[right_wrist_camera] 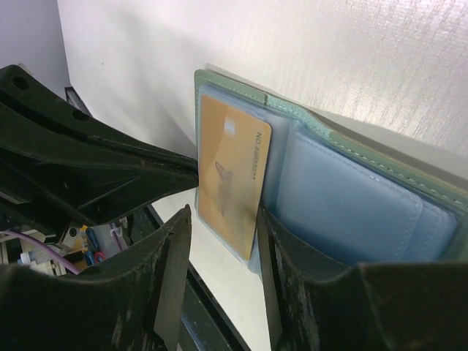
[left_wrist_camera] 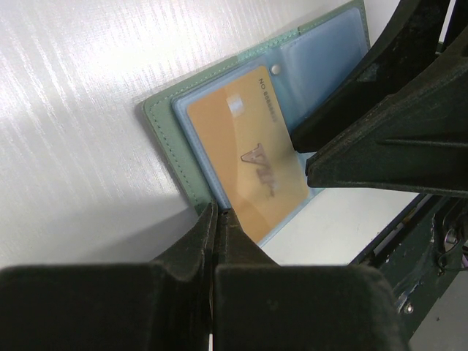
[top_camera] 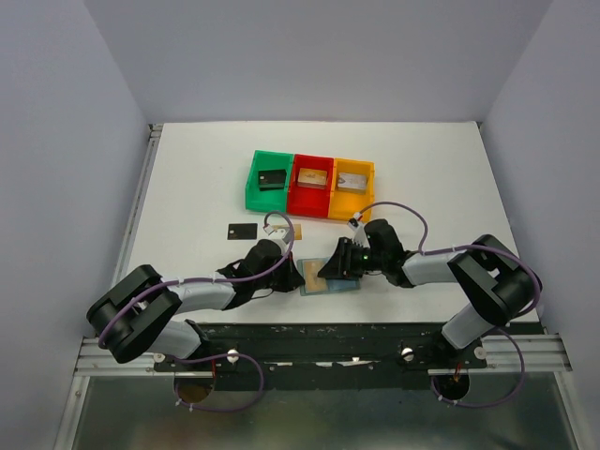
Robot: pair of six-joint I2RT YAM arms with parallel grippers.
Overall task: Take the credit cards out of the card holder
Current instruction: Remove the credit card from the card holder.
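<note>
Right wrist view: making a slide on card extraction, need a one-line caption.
Right gripper, open, straddles the golden-tan card in the opened card holder; left gripper at the holder's edge.

Colours: card holder [left_wrist_camera: 162,128] pale grey-green ext. w/ matching stitching, lt. blue int.; sleeved card [left_wrist_camera: 245,157] golden-tan w/ dk. print; loose card [top_camera: 241,230] black; green bin [top_camera: 262,200], red bin [top_camera: 309,206], yellow bin [top_camera: 349,208]; table [top_camera: 187,178] white, faintly streaked.

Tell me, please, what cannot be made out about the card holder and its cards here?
- Top view: the right gripper covers part of the card holder.
- Left wrist: the left gripper hides a corner of the golden card; any pinch is unseen.
- Right wrist: the blue pocket conceals any further cards.
</note>
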